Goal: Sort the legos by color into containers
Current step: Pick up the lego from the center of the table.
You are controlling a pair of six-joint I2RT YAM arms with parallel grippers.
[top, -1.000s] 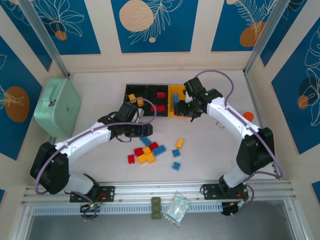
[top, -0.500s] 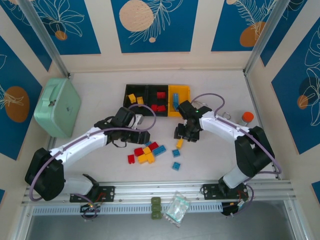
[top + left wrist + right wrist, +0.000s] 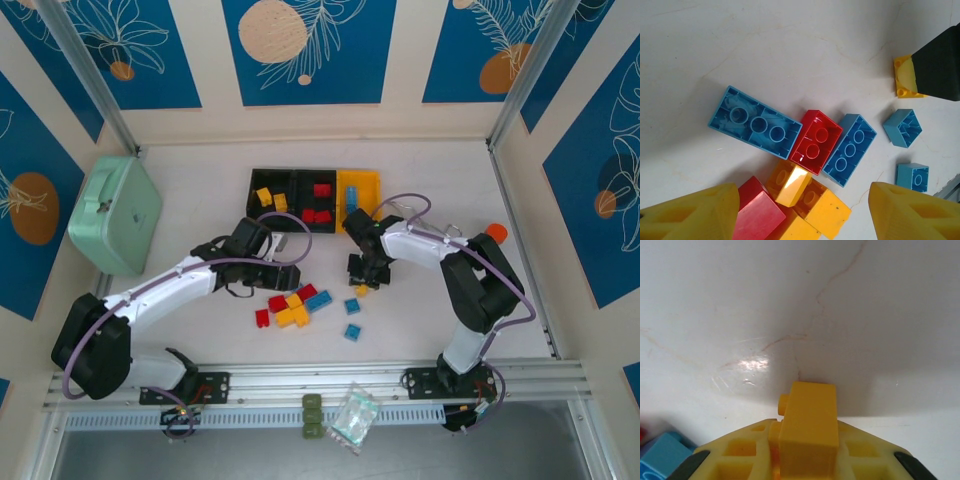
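Loose legos lie mid-table: a pile of red, yellow and blue bricks and two small blue bricks to its right. My left gripper hovers over the pile, open; its yellow fingertips flank a red brick, two long blue bricks and yellow bricks. My right gripper is down at the table, shut on a yellow brick. The containers stand behind: yellow bricks in the left black bin, red in the middle one, and a yellow-orange bin.
A mint-green case sits at the far left and an orange-capped bottle at the right behind my right arm. A clear bag and olive blocks lie on the front rail.
My right arm has swung from the yellow-orange bin down to the table and shut on the yellow brick. The left gripper has shifted slightly over the pile.
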